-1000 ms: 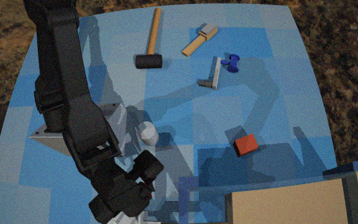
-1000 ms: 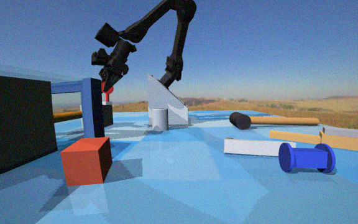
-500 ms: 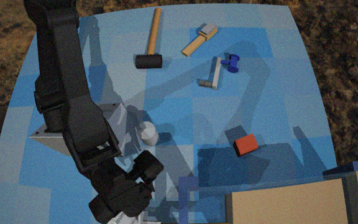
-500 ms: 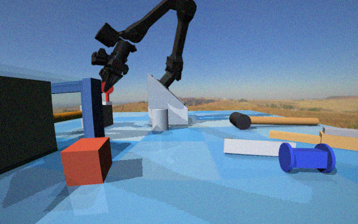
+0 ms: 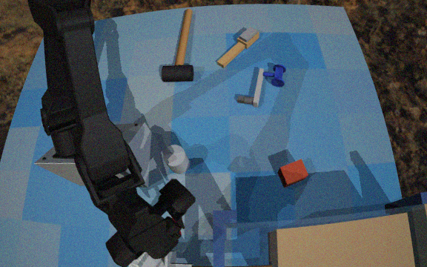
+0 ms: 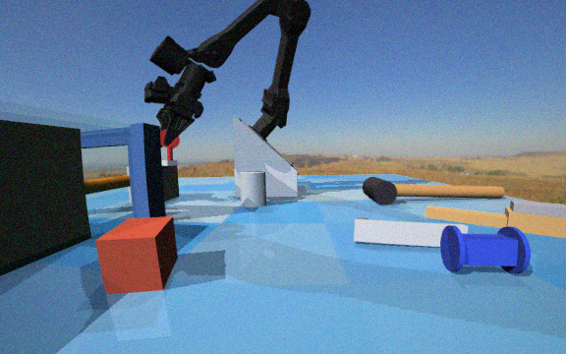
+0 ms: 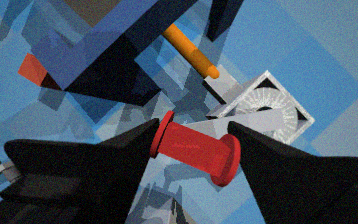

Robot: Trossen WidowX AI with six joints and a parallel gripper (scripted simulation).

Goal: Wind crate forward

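Note:
My gripper point(image 6: 166, 140) point(image 7: 193, 123) is shut on the red knob of the winch handle. The handle's pale arm point(image 7: 252, 121) runs from under the knob to the centre of the winch point(image 7: 304, 119) and lies across its top; the square key is hidden. The crate point(image 5: 343, 241) point(image 6: 23, 192) sits in the clear-panelled cubby and looks flat. The blue steel frame point(image 5: 219, 237) point(image 6: 141, 172) point(image 7: 100, 52) stands at the mouth, with a visible gap to the crate's front. An orange strap point(image 7: 185, 46) point(image 6: 108, 184) runs between winch and rack.
A red block point(image 5: 293, 173) point(image 6: 126, 256) point(image 7: 31, 69) lies outside the cubby. A pale cylinder point(image 5: 178, 159) point(image 6: 254, 189) stands near the arm's base. A blue-knobbed crank point(image 5: 259, 87), a black-headed mallet point(image 5: 177, 73) and a wooden-handled tool point(image 5: 232, 53) lie farther off.

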